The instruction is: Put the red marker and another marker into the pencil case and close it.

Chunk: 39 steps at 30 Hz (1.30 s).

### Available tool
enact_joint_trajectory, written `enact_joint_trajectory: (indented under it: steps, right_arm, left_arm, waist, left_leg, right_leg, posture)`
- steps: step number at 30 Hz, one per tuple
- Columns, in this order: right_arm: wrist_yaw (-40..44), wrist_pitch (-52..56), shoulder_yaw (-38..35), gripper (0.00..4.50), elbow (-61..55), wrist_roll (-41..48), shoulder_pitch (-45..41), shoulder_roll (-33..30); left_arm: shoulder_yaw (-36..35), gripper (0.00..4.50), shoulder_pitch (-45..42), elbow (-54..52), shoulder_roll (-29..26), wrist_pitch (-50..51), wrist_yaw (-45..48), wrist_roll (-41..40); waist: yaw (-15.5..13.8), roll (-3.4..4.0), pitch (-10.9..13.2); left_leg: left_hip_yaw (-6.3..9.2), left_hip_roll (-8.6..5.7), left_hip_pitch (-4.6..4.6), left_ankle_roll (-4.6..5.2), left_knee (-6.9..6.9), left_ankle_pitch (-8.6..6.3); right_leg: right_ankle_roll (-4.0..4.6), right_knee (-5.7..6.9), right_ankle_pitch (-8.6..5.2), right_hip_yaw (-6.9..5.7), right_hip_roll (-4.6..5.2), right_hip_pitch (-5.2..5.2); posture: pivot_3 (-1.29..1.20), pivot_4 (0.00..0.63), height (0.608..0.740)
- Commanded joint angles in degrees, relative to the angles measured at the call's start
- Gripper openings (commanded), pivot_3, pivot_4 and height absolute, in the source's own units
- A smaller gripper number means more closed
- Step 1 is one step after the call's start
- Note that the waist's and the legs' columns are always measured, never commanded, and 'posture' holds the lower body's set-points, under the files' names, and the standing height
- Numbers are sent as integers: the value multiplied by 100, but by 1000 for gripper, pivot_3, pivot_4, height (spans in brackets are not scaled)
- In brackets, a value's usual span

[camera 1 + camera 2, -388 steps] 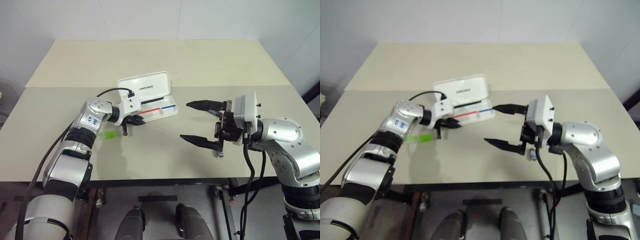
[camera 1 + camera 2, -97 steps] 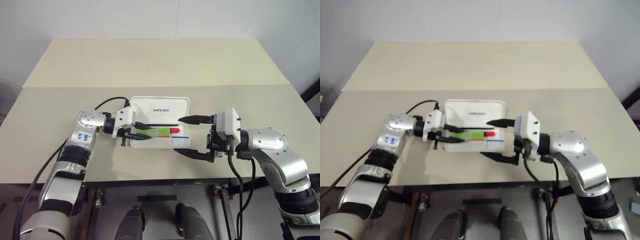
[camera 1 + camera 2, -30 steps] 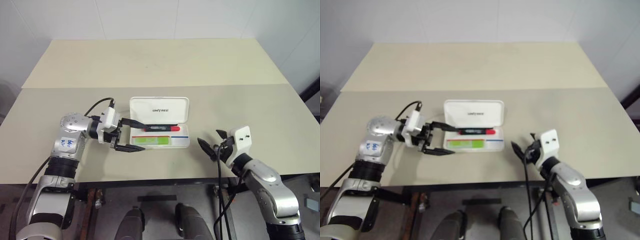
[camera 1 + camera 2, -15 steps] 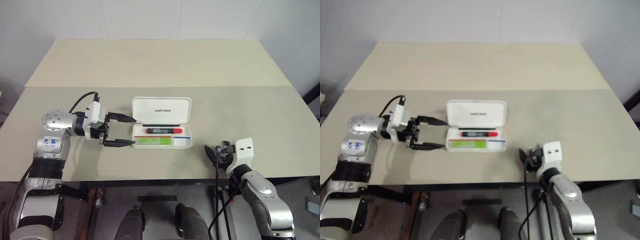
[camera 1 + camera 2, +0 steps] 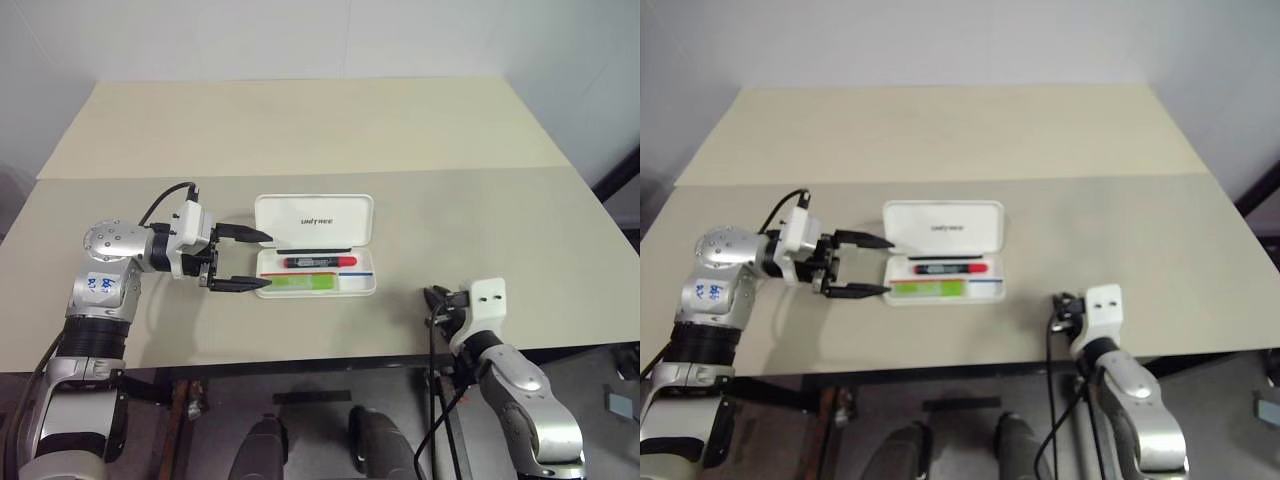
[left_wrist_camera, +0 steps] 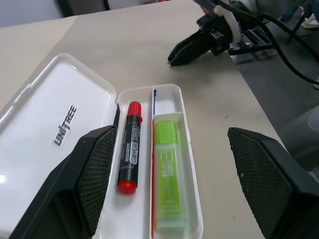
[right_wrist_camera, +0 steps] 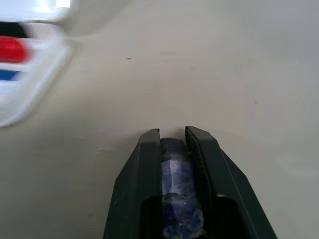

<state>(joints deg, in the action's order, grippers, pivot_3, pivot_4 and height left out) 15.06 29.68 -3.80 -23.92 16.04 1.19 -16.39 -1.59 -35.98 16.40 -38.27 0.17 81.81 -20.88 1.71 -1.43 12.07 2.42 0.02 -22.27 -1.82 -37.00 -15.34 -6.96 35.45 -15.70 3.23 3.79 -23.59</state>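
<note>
A beige table point(image 5: 300, 130) stood against a white wall. At its near right edge, the right gripper point(image 5: 437, 301) was clenched; its wrist view showed a small purple-grey piece point(image 7: 175, 172) pinched between the fingers, which the head views could not resolve. Farther in, the case point(image 5: 314, 218) lay open at mid-table, the red marker point(image 5: 319, 261) and the green marker point(image 5: 302, 283) inside. Left of it hovered the left gripper point(image 5: 241, 260), jaws spread, empty.

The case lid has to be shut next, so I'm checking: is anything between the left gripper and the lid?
Nothing visible. The left gripper hangs open just beside the case, both markers lie flat inside, and the lid stands clear.
</note>
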Motion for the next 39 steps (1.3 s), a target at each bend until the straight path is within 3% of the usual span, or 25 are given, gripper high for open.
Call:
enact_joint_trajectory:
  steps: [1,9,15,27,39]
  right_arm:
    - [693,-409,119,415,20,124,-540,-323]
    - [3094,-1142,513,415,1301,512,-2200,-1190]
    - [4600,-1756,1017,415,2401,524,-3049,-1204]
    - [5340,-2479,1459,415,3881,190,-3668,-586]
    - [5733,-2937,1414,415,4782,-51,-3958,-448]
  left_arm:
    - [-106,3802,-7,-180,-51,17,-72,-109]
    - [-86,3802,56,-161,-22,-43,-96,-103]
    - [-78,3802,129,-227,-4,-55,-140,-107]
    - [-132,3802,338,-504,-60,47,-256,-159]
    - [-162,3802,355,-551,-87,111,-302,-168]
  waist:
    - [19,0,0]
    - [-8,0,1]
    - [-7,1,1]
    - [-2,1,1]
    - [0,3,2]
  left_leg:
    - [-8,0,5,0,0,0]
    - [4,3,-2,0,2,0]
    - [4,3,-3,0,3,-1]
    - [3,5,-2,-3,1,-2]
    - [-1,3,-2,-7,-1,-3]
  right_leg:
    - [-1,1,1,4,0,0]
    - [-3,0,0,3,-11,-2]
    - [-5,-2,1,2,-11,-3]
    - [-4,9,0,2,-10,-10]
    - [-4,10,1,1,-5,-11]
  posture:
    - [0,150,740]
    - [0,150,740]
    - [0,150,740]
    - [0,150,740]
    - [0,150,740]
